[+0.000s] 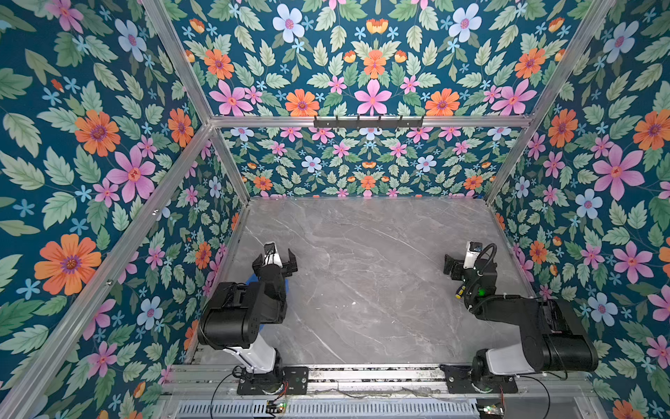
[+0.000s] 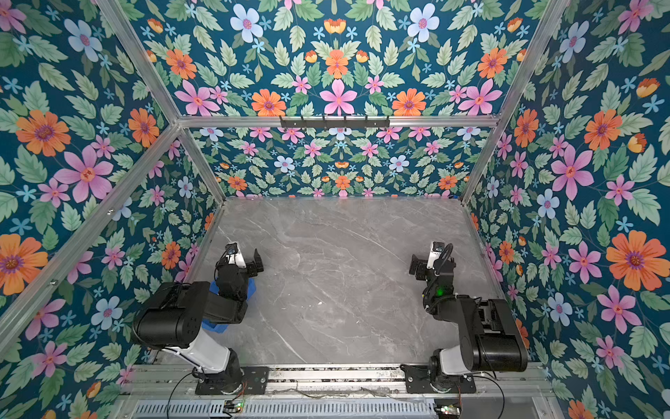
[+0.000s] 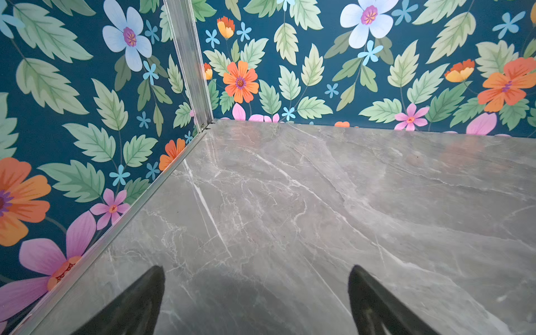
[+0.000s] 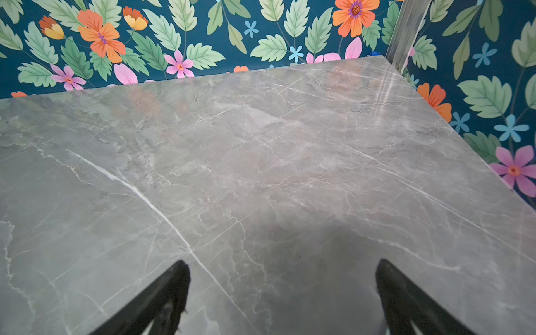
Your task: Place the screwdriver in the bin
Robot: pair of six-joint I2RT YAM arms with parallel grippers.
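Though folded back — left claw [image 3: 256,269], right claw [image 4: 282,262] — both spread wide.

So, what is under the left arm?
The blue bin stands there. Only its corners show around the arm. The arm covers the bin's middle, so I cannot see if anything lies inside.

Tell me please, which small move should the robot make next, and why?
Probably draw the right claw back and down toward the screwdriver. The claw is open and empty, facing bare table, while the screwdriver lies nearer the base, partly under that arm. The bin sits under the left arm.
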